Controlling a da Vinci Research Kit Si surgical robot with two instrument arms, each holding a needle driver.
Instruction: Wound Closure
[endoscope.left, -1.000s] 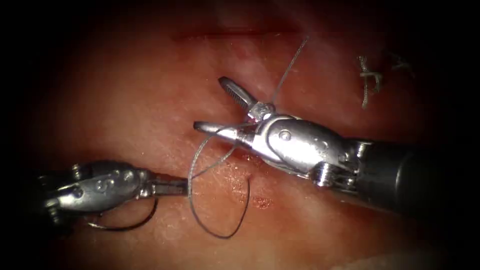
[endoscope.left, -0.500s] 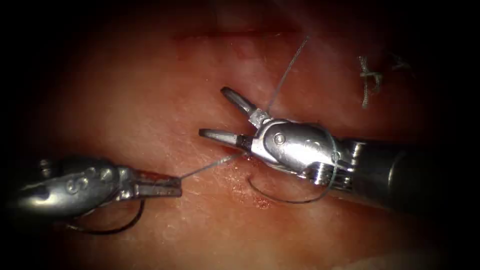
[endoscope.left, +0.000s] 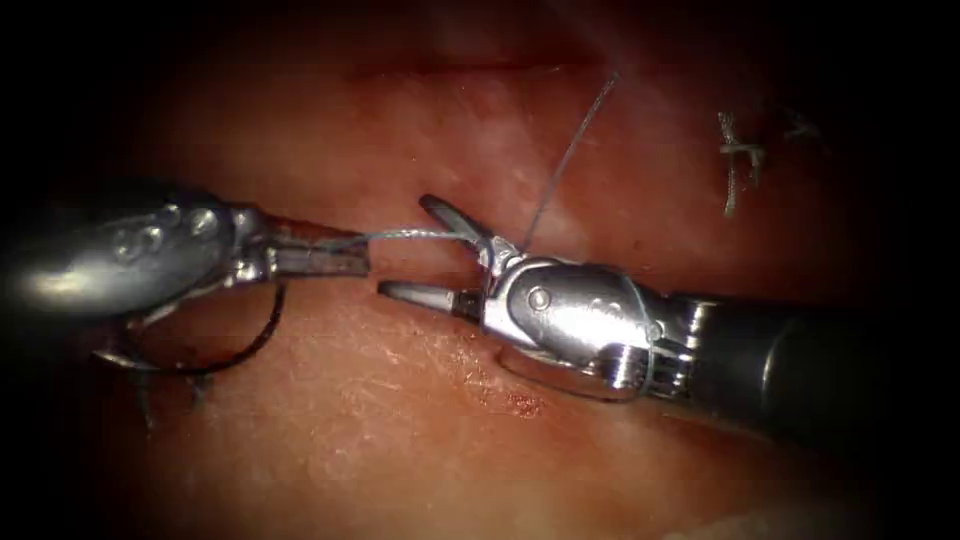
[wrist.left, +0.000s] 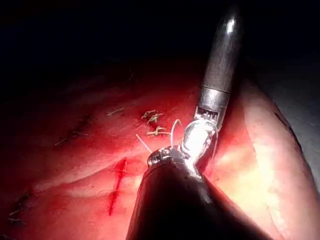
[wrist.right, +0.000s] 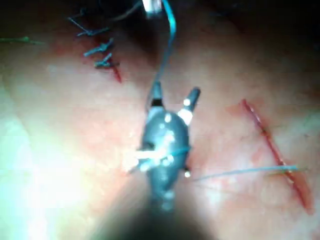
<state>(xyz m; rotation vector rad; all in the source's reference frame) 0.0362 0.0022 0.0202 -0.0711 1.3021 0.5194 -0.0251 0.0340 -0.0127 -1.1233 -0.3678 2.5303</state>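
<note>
My left tool (endoscope.left: 345, 260) comes in from the left with its jaws shut on the thread (endoscope.left: 410, 236). A dark curved needle (endoscope.left: 245, 348) hangs under that tool, outside the tissue (endoscope.left: 380, 430). The thread runs from the left jaws across the upper jaw of my right tool (endoscope.left: 405, 248), whose jaws stand open and hold nothing. From there one strand rises to the upper right, and a loop of thread (endoscope.left: 648, 355) lies around the right tool's wrist. In the right wrist view the right tool (wrist.right: 172, 97) shows open jaws, with thread (wrist.right: 169, 42) leading away.
A dark red cut (endoscope.left: 450, 68) runs across the tissue beyond both tools. Finished stitches with cut ends (endoscope.left: 740, 160) sit at the upper right. A small red fluid spot (endoscope.left: 520, 405) lies below the right tool. An open cut (wrist.right: 275, 150) and stitches (wrist.right: 100, 47) flank the right tool.
My left tool rose from the lower left to the level of the right jaws, carrying thread and needle. The slack loop on the tissue was drawn up around the right tool.
</note>
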